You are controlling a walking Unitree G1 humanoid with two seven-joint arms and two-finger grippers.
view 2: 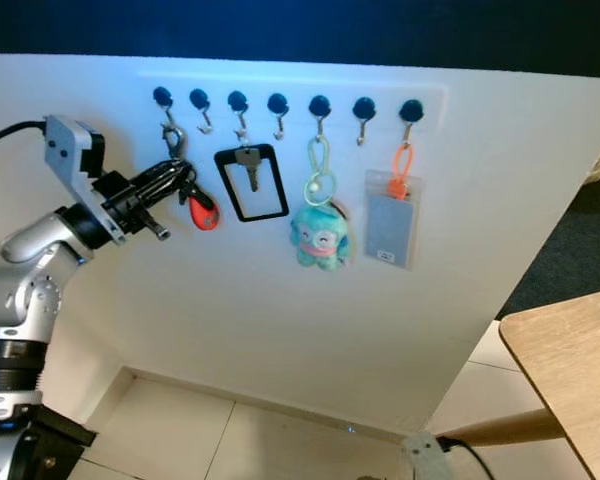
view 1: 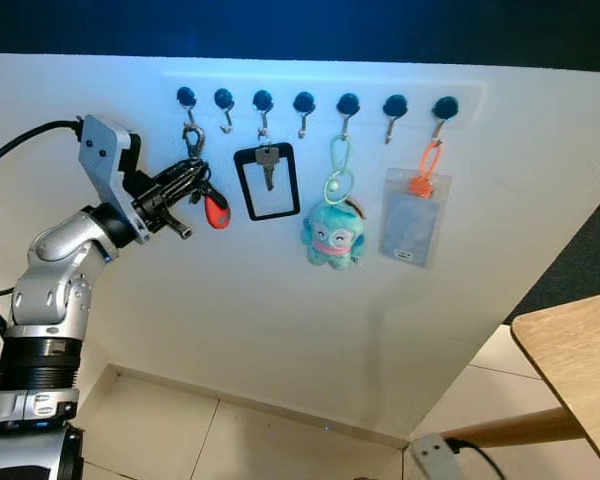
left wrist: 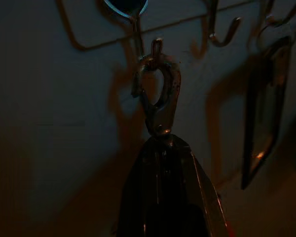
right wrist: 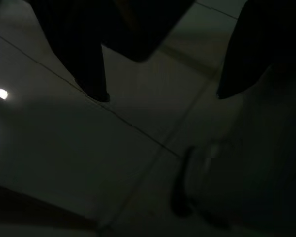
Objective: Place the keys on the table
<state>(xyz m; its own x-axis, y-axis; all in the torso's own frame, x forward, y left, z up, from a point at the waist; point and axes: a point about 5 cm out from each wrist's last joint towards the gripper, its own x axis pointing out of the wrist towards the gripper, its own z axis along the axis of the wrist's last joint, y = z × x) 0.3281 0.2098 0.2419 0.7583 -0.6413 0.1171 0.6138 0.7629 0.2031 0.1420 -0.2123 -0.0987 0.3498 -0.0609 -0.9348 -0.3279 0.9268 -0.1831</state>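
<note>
**A:** Where are the keys (view 1: 202, 195) right now?

**B:** They hang on a white wall, from the leftmost hook (view 1: 187, 99) in a row of seven. A silver clasp (left wrist: 157, 94) loops over that hook, and the bunch hangs straight down from it, with a red fob (view 1: 217, 211) at the bottom. The long axis runs top to bottom.

**A:** And the robot's grippers?

**B:** The left gripper (view 1: 187, 187) is raised to the wall and reaches in from the left side. Its black fingers are pressed together on the bunch, just under the clasp and beside the fob. In the dim left wrist view, the clasp stands directly beyond the fingertips, its loop over the hook. The right gripper (right wrist: 160, 74) is moving over the tiled floor with its fingers spread apart.

**A:** So what does the next move depend on?

**B:** I judge it depends on that clasp. It sits above the grip, so the bunch probably has to go up and away from the wall to clear the hook's upturned tip before it comes free.

**A:** Where is the table?

**B:** The table (view 1: 577, 350) is wooden and shows at the lower right, well apart from the hooks. The left arm is the nearer arm to the keys, but the farther one from the table.
</note>
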